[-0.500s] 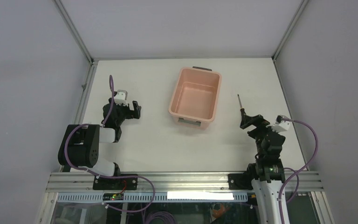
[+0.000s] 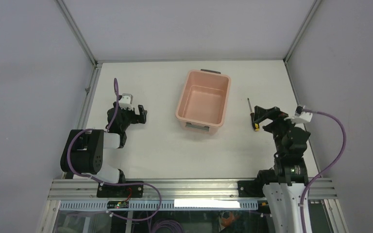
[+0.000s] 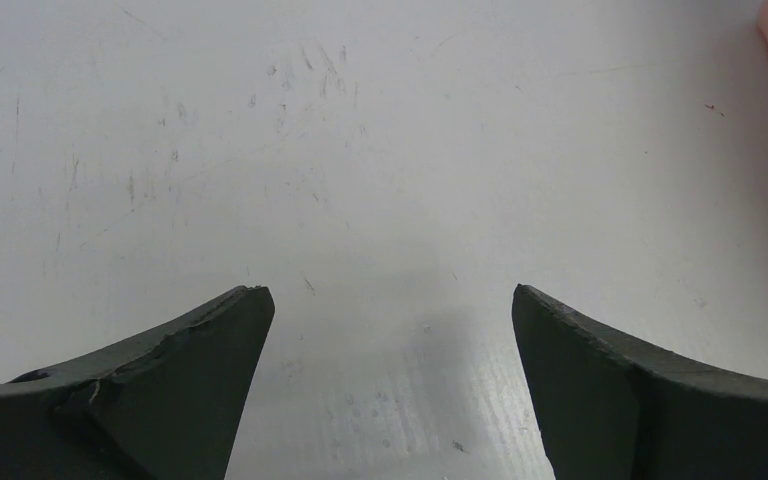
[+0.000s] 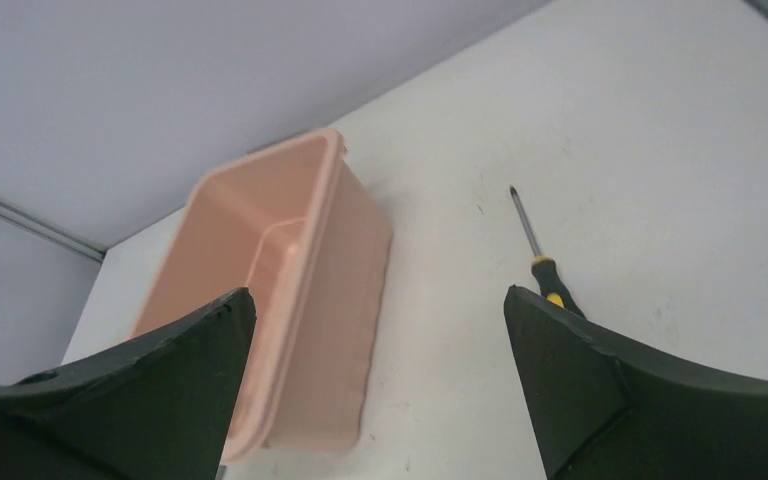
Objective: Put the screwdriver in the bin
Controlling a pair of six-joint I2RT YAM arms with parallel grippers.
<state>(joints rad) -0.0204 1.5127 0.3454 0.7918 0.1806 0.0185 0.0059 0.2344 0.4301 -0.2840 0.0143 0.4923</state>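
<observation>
Screwdriver (image 2: 251,114) lies apart from bin (image 2: 181,97) — well below right gripper (image 4: 378,297) (jaws wide).

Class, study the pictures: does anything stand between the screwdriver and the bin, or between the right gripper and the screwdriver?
Nothing visible does. Only bare table separates the screwdriver from the bin, and the open right gripper is high above the table.
</observation>
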